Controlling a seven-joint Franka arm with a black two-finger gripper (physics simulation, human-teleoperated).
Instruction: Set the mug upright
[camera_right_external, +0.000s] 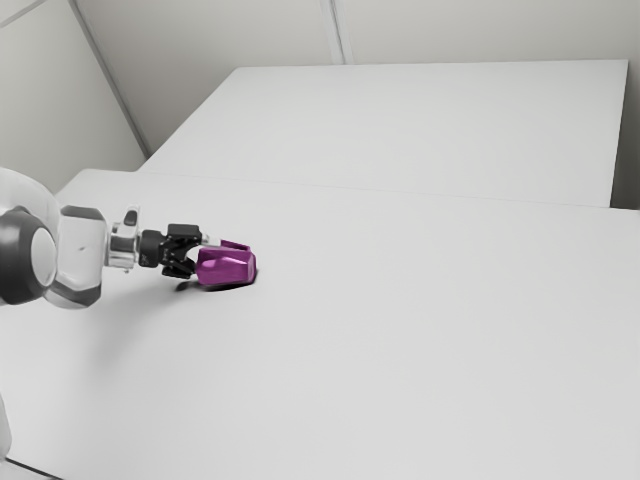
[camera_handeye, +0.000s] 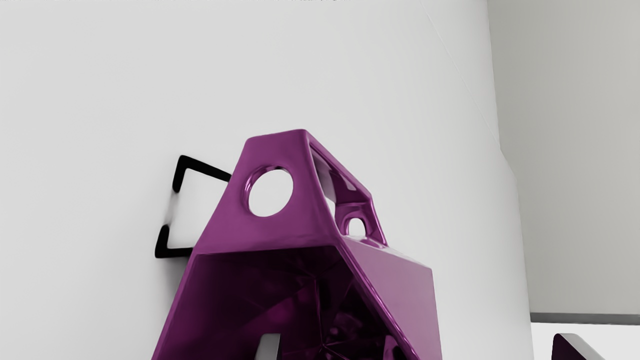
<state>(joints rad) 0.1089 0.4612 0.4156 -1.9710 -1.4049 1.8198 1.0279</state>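
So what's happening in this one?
A Franka arm is working on setting a purple mug upright. The mug is lying on its side on the white table, with its mouth toward the arm's black hand. The hand is right at the mouth with its fingers open: one fingertip shows against the mug's opening, the other stands out past its side wall. The mug isn't gripped or upright at this moment.

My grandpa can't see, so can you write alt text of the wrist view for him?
A purple mug lies on its side on a white table, mouth toward the open gripper, one fingertip at the mouth and the other outside.
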